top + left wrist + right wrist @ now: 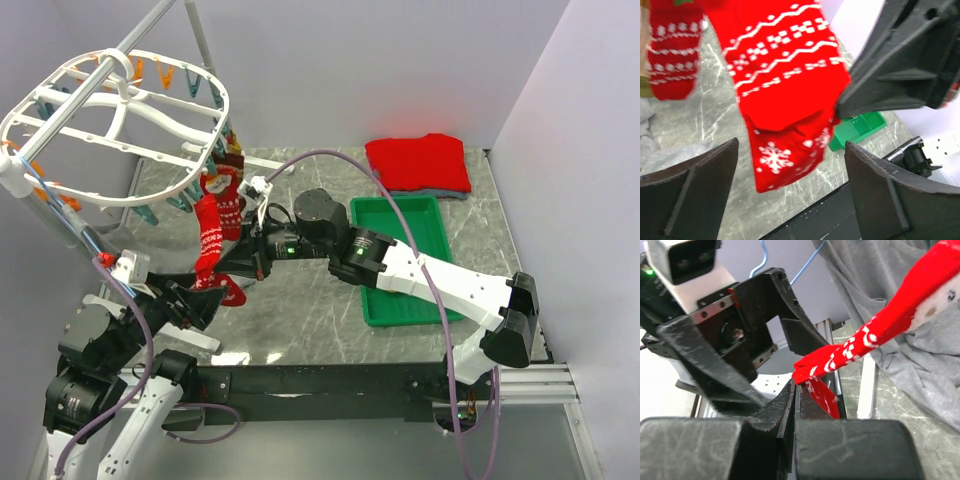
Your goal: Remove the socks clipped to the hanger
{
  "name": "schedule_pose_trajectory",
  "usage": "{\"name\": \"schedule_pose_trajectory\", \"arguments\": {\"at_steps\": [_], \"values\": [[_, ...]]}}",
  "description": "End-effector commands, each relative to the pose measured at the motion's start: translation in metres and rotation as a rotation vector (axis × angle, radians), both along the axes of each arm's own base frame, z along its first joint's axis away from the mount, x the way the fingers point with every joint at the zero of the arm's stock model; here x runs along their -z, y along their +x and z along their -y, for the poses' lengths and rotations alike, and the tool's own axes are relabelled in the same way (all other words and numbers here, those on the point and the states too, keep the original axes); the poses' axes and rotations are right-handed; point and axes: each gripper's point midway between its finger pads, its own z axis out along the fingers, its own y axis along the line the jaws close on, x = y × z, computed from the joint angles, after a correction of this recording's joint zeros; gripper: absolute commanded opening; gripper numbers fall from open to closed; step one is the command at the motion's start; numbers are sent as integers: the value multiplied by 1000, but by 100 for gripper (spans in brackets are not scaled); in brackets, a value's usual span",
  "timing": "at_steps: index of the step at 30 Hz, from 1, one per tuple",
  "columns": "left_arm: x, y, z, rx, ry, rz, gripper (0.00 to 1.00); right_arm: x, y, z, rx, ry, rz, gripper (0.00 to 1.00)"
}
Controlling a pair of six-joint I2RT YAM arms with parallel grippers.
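The white hanger (170, 112) hangs at the upper left with orange and teal clips on its rim. Two red socks with white patterns dangle from its right side: a shorter one (232, 200) and a long one (210, 235). My right gripper (238, 267) is shut on the lower edge of the long sock (840, 352), with fabric pinched at its tips (796, 382). My left gripper (213, 291) stands open around that sock's snowflake toe (785, 150), with the toe between its fingers (700, 190). The right gripper's black finger (890, 65) touches the sock from the right.
A green tray (405, 215) lies right of centre, partly under the right arm. A folded red garment (418, 162) rests at the back right. Grey fabric (890, 290) lies on the table behind the socks. Walls close in on the left, back and right.
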Motion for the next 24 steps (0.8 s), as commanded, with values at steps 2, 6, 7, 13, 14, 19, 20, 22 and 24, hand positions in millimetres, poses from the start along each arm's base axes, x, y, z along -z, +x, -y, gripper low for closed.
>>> {"name": "schedule_pose_trajectory", "arguments": {"at_steps": [2, 6, 7, 13, 14, 19, 20, 22, 24], "values": [[5, 8, -1, -16, 13, -12, 79, -50, -25, 8, -65, 111, 33, 0], [5, 9, 0, -16, -1, -14, 49, -49, -26, 5, -76, 107, 30, 0], [4, 8, 0, -16, 0, -12, 44, -49, -25, 5, -76, 104, 35, 0], [7, 8, -2, -26, 9, -22, 1, -43, -11, -5, -31, 54, 70, 7], [7, 8, -2, -27, 10, -21, 1, -42, -1, -7, 17, 40, 86, 14], [7, 4, -1, -14, 8, -19, 1, -36, 41, -17, 167, -81, 211, 54], [7, 3, -1, -12, 9, -22, 1, -36, 48, -18, 192, -101, 230, 57], [8, 2, -1, -7, 10, -22, 1, -35, 66, -23, 250, -152, 278, 64], [9, 0, 1, 5, 9, -21, 1, -38, 76, -26, 279, -167, 307, 73]]}}
